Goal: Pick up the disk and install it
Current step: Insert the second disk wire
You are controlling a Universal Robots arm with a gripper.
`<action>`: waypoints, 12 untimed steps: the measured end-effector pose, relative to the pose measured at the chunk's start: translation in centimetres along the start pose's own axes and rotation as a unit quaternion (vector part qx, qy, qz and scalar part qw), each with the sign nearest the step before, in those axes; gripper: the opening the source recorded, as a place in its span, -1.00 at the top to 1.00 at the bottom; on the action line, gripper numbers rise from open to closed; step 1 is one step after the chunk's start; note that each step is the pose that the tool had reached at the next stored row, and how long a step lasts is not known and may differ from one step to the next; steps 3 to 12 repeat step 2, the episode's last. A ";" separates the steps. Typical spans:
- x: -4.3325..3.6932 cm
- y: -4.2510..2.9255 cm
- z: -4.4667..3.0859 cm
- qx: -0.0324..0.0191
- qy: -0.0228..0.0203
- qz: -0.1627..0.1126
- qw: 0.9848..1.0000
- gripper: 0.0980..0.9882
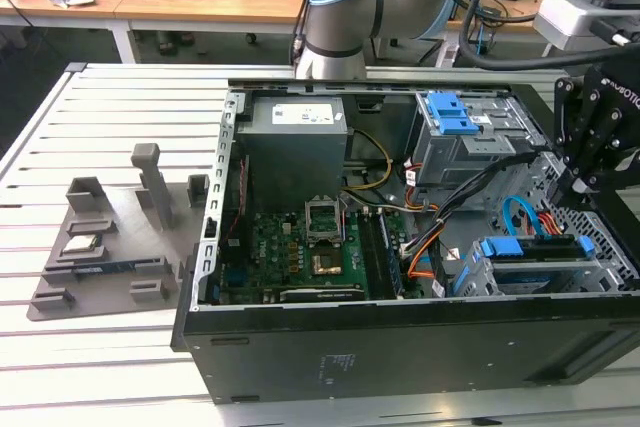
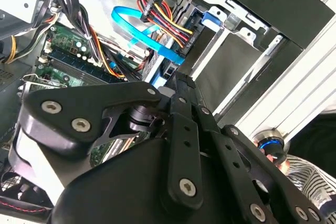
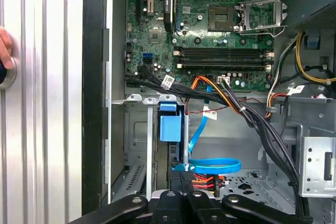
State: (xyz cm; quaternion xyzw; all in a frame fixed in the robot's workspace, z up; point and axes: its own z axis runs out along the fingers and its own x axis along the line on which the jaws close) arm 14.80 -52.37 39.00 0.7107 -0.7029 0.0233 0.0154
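Slatted pale metal table carrying an open black computer case and, right beside it toward the exterior view's left, a grey fixture tray; wooden desks with cables behind. Green motherboard bare inside the case, wire bundles crossing toward the drive cage near the case's rim at the exterior view's right. Disk seated in that cage, blue bracket showing, blue data cable just beside. Gripper poised above the cage; jaws shut on nothing. A hand at the table's edge in the first wrist view.
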 end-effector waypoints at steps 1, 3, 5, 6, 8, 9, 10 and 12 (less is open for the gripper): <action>0.00 0.00 0.00 0.000 0.000 0.000 1.000 0.98; 0.00 0.00 0.00 0.000 0.000 0.000 1.000 0.98; 0.00 0.00 0.00 0.000 0.000 0.000 1.000 0.98; 0.00 0.00 0.00 0.000 0.000 0.000 1.000 0.98; 0.00 0.00 0.00 0.000 0.000 0.000 1.000 0.98; 0.00 0.00 0.00 0.000 0.000 0.000 1.000 0.98; 0.00 0.00 0.00 0.000 0.000 0.000 1.000 0.98; 0.00 0.00 0.00 0.000 0.000 0.000 1.000 0.98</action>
